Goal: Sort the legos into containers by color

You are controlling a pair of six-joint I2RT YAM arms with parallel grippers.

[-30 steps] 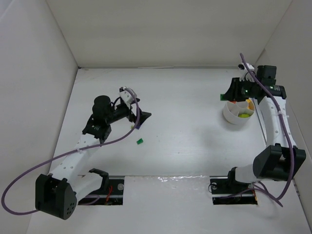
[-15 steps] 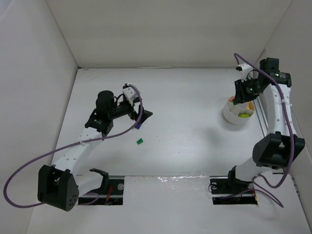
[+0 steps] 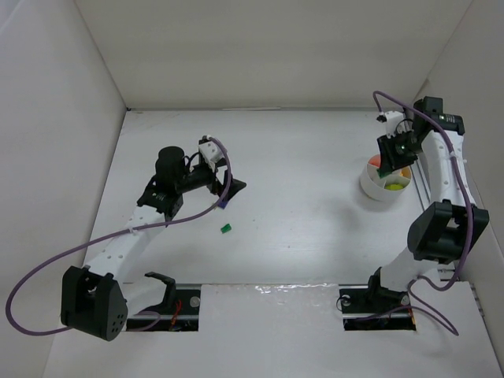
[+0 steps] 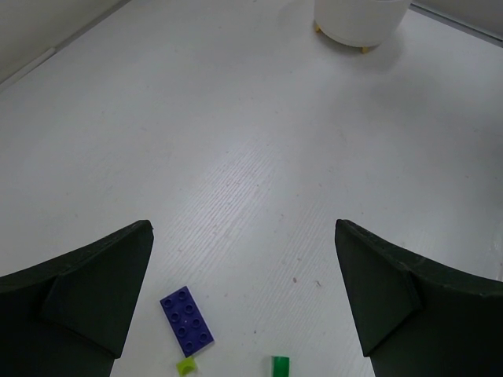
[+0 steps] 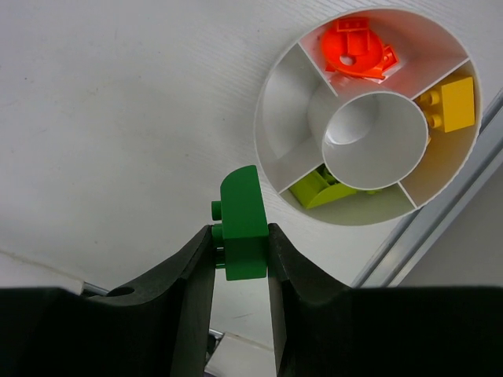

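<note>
My right gripper point(image 5: 240, 250) is shut on a dark green brick point(image 5: 240, 216) and holds it above the table, just beside the round white bowl point(image 5: 271, 102). The bowl's wedges hold a red-orange brick point(image 5: 357, 49), a yellow brick point(image 5: 453, 104) and a lime green brick point(image 5: 318, 188); one wedge point(image 5: 287, 98) is bare. From above, the right gripper point(image 3: 391, 151) hangs over the bowl point(image 3: 374, 189). My left gripper point(image 4: 244, 302) is open over the table, with a purple brick point(image 4: 187, 320), a small lime piece point(image 4: 185, 366) and a green brick point(image 4: 280, 367) below it.
The bowl also shows far off in the left wrist view point(image 4: 361, 20). White walls enclose the table on three sides. A metal rail point(image 5: 440, 212) runs along the right edge beside the bowl. A green brick point(image 3: 225, 229) lies on the table near the left gripper point(image 3: 228, 193).
The right arm has swung its gripper back and right over the bowl with the dark green brick. The left arm shifted slightly right early on, then stayed put.
</note>
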